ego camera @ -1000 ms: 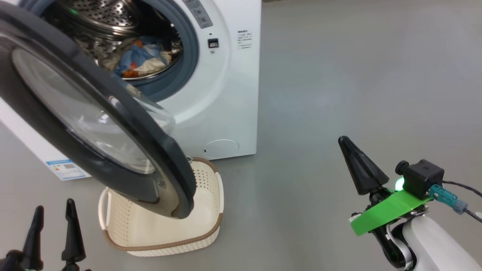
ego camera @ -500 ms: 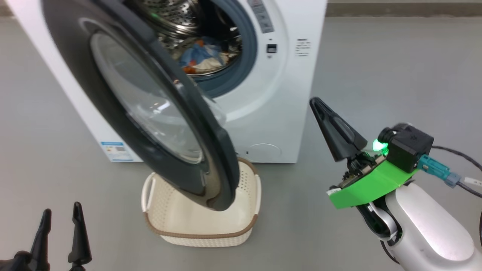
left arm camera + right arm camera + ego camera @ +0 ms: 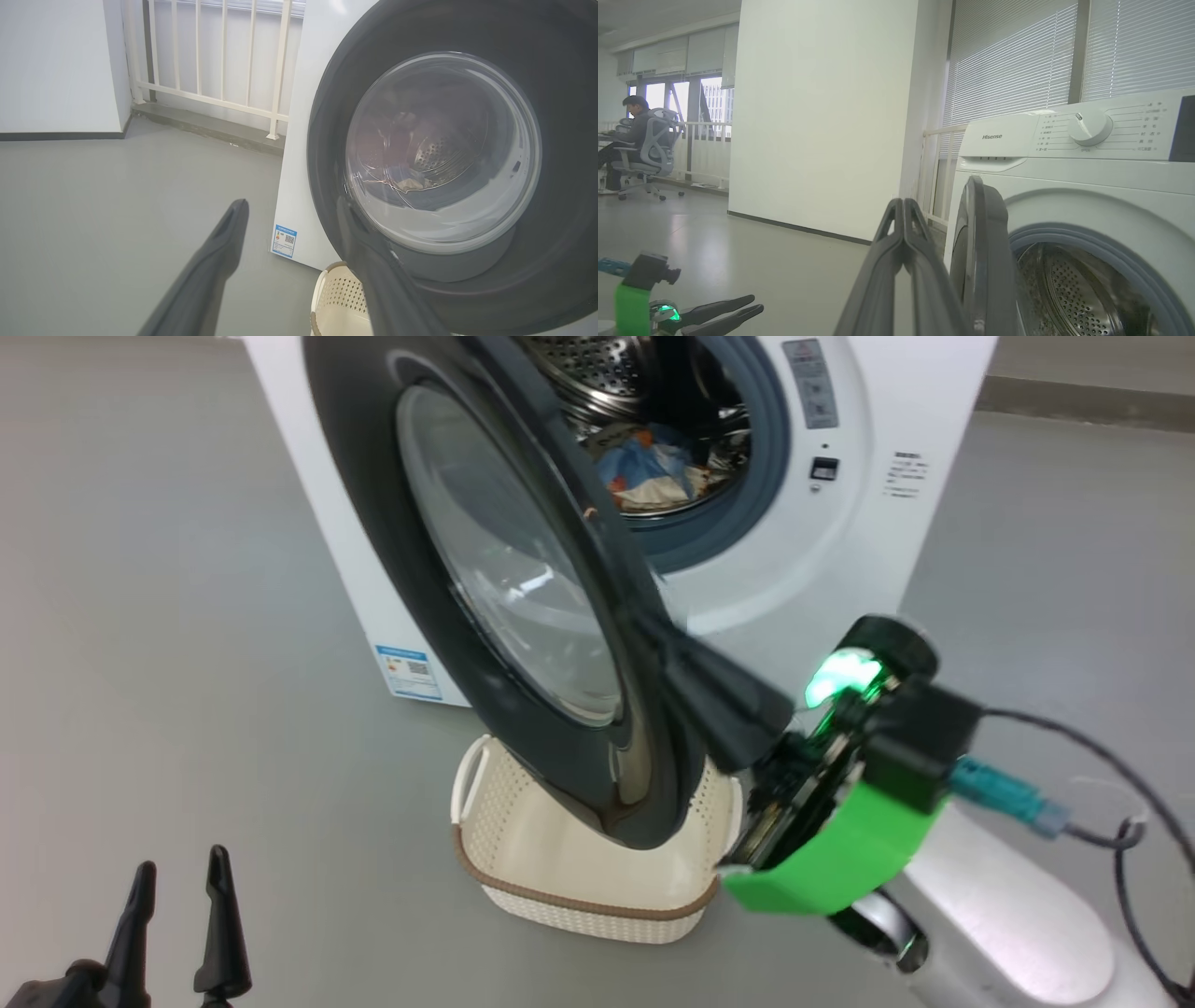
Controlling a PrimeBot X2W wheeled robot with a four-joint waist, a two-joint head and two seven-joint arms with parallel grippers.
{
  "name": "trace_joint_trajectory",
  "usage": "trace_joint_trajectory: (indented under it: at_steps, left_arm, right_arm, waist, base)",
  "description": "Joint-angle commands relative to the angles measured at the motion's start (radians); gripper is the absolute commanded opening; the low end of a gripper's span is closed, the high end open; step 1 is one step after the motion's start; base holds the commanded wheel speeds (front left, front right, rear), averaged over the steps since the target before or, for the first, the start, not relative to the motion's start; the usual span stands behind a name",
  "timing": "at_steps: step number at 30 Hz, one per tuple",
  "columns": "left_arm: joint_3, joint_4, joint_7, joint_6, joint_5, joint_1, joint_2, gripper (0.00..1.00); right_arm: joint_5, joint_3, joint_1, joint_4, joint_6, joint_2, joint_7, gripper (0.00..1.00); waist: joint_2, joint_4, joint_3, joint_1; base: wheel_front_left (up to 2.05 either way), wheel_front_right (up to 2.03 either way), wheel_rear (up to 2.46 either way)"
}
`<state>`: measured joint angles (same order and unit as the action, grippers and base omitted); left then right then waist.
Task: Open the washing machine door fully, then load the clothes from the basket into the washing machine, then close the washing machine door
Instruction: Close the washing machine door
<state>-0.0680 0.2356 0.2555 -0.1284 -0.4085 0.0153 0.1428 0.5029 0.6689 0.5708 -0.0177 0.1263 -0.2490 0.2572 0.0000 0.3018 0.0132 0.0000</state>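
Head view: door (image 3: 392,569) likely rigid, slick; best pushed at rim. R gripper (image 3: 672,649) pinched together beside rim; L gripper (image 3: 180,861) apart.

Glossy black door (image 3: 366,509), perforated steel drum (image 3: 597,364) (basket (image 3: 579,915) matt plastic).

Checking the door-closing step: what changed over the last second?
The right tool swung in from the lower right to the outer side of the washing machine door at its free edge, fingers shut; contact is unclear. The head camera also turned. The door stayed open, clothes in the drum, basket below, left tool open and idle.
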Motion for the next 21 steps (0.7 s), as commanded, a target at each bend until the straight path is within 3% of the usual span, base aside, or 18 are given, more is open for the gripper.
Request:
trace_joint_trajectory:
  at_steps: [1, 7, 21]
  left_arm:
    - [-0.028, -0.014, 0.006, -0.002, -0.009, 0.015, 0.017, 1.00]
    - [-0.023, -0.011, 0.006, -0.002, -0.011, 0.015, 0.016, 1.00]
    - [-0.011, -0.007, 0.006, -0.002, -0.025, 0.028, 0.028, 1.00]
  right_arm:
    - [0.007, 0.017, 0.020, -0.018, 0.004, 0.013, 0.005, 0.00]
    - [0.040, 0.120, 0.007, 0.063, 0.004, 0.009, 0.005, 0.00]
    - [0.188, 0.240, 0.007, 0.377, 0.004, 0.016, 0.005, 0.00]
  waist:
    - [0.0000, 0.033, -0.006, 0.0000]
    - [0.0000, 0.080, -0.009, 0.0000]
    - [0.0000, 0.130, 0.015, 0.0000]
  base:
    - [0.00, 0.00, 0.00]
    - [0.00, 0.00, 0.00]
    - [0.00, 0.00, 0.00]
